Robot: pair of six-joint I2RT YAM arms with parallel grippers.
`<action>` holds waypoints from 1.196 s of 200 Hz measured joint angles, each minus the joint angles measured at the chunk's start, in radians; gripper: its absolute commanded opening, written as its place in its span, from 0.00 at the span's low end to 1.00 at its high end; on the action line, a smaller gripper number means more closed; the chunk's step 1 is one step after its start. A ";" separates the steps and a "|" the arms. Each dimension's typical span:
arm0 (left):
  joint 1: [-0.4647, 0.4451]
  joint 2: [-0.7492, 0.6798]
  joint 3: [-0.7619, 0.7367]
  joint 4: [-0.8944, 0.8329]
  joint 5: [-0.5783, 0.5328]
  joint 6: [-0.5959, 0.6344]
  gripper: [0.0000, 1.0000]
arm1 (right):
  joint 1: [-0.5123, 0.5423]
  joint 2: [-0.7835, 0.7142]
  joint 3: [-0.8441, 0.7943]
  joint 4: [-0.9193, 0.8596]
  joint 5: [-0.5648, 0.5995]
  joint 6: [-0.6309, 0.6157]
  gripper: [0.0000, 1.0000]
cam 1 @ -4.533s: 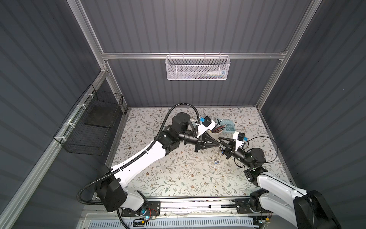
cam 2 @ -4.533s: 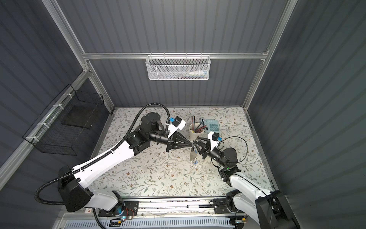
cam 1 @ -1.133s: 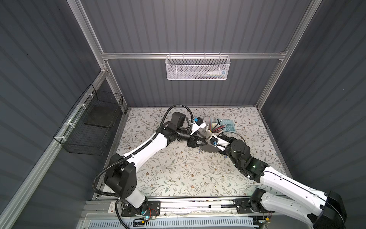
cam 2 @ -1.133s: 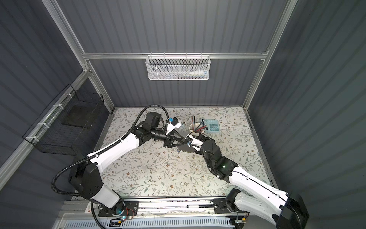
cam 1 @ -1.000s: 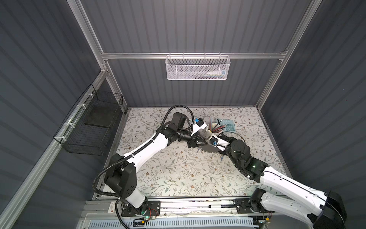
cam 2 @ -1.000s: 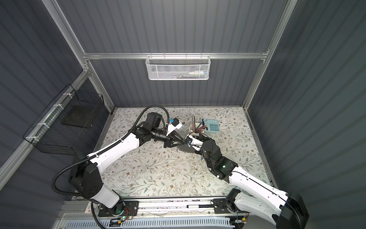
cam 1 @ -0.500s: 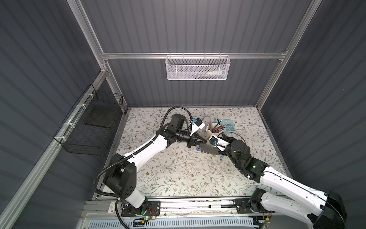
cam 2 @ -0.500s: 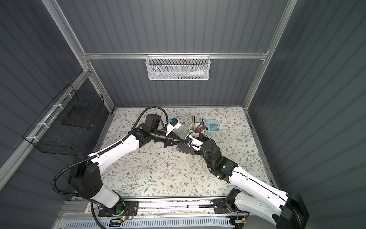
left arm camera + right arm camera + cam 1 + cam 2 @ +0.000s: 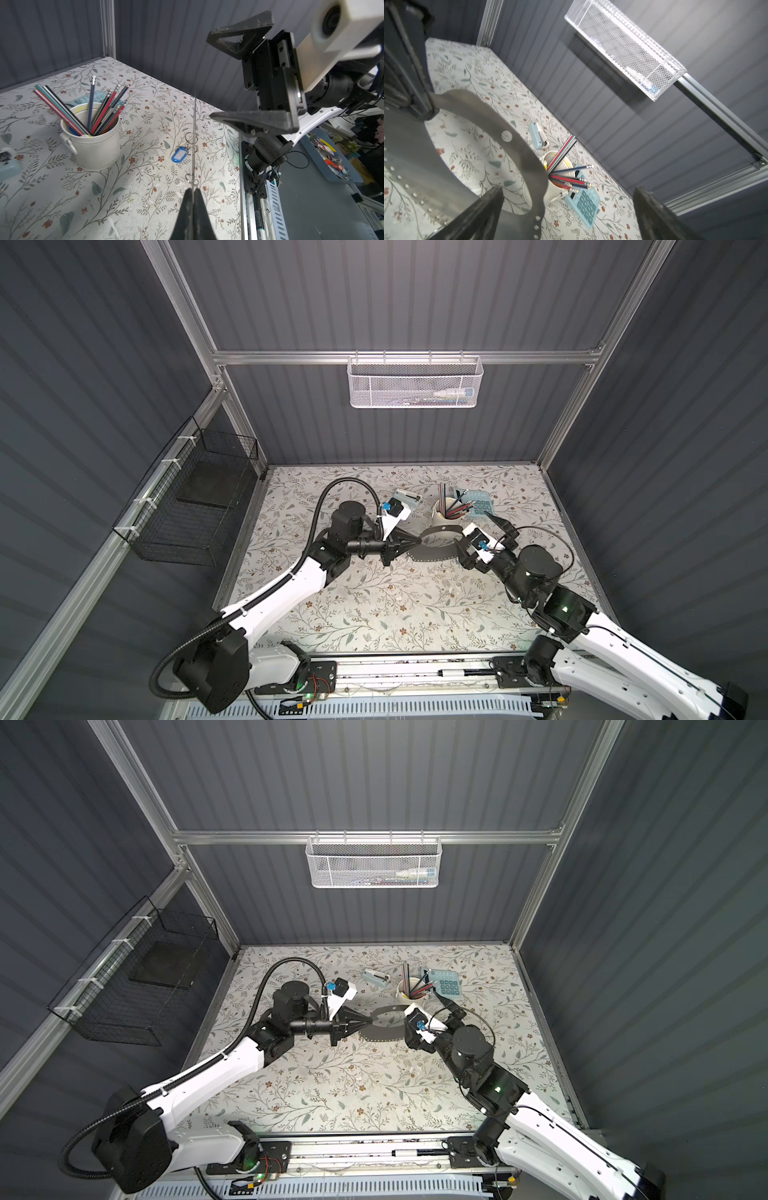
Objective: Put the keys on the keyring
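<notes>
Left pincer [image 9: 192, 190] is pressed together on the rim of the keyring [image 9: 434, 558], whose thin edge runs straight out from its tips; a second ago the pincer was only part closed. The loop hangs clear of the bench [image 9: 374, 614]. At the loop's far side the right pincer [image 9: 480, 537] has sprung wide apart and backed off; whether it touches the loop is unclear. Just past the left tips, tight against the loop's edge, sit one of the keys [image 9: 179, 154], blue-tagged, and small split rings [image 9: 189, 137]; threaded or not, cannot tell. Reads as a handover: the left arm alone carries the loop and the right is free to fetch.
</notes>
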 measured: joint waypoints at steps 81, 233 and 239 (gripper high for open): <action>-0.008 -0.183 -0.208 0.269 -0.140 -0.128 0.00 | -0.026 -0.080 -0.040 0.059 0.009 0.247 0.99; -0.143 -0.209 -0.423 0.317 -0.163 -0.270 0.00 | -0.026 -0.217 -0.141 -0.066 0.021 0.523 0.99; -0.149 -0.209 -0.435 0.328 -0.163 -0.279 0.00 | -0.026 -0.217 -0.141 -0.074 0.021 0.528 0.99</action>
